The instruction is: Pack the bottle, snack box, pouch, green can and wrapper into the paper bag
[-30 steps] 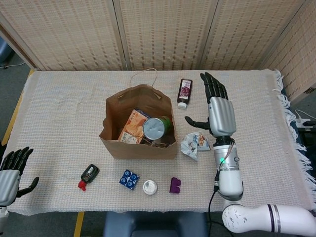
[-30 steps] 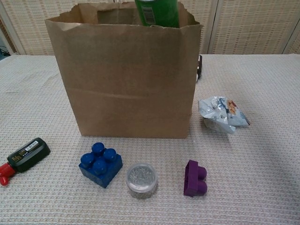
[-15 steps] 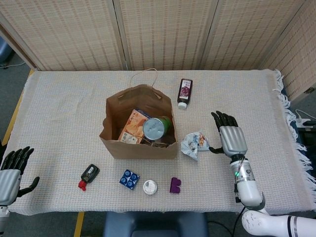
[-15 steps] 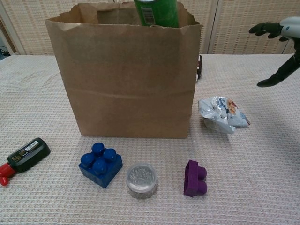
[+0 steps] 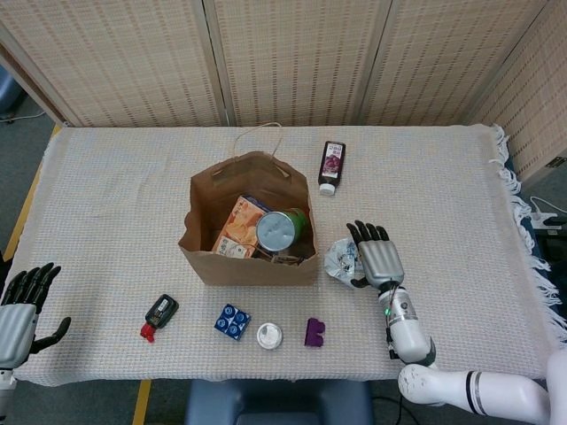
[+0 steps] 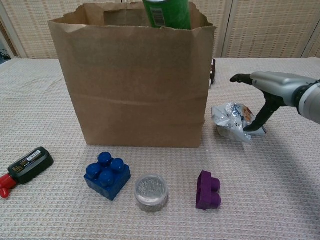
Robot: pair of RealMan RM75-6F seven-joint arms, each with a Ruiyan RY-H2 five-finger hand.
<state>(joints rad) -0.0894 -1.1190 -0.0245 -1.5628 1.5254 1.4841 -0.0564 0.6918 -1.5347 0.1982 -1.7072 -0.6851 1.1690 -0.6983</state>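
Note:
The brown paper bag (image 5: 208,232) (image 6: 132,80) stands open mid-table. Inside it the orange snack box (image 5: 237,226) leans beside the green can (image 5: 283,230) (image 6: 167,12), whose top rises above the rim. The dark bottle (image 5: 331,166) (image 6: 213,70) lies behind the bag to the right. The crumpled silvery wrapper (image 5: 340,259) (image 6: 231,120) lies just right of the bag. My right hand (image 5: 376,258) (image 6: 272,92) hovers over the wrapper's right side, fingers stretched flat, thumb reaching down to its edge, gripping nothing. My left hand (image 5: 18,314) hangs open at the near left corner. I see no pouch.
In front of the bag lie a small black bottle with a red cap (image 5: 159,312) (image 6: 27,164), a blue brick (image 5: 231,320) (image 6: 107,175), a round clear-lidded jar (image 5: 268,335) (image 6: 151,191) and a purple brick (image 5: 314,331) (image 6: 208,190). A wicker screen stands behind the table.
My right hand has come back from beside the dark bottle, toward the near edge and leftward, down over the wrapper. The left hand and all objects stay put.

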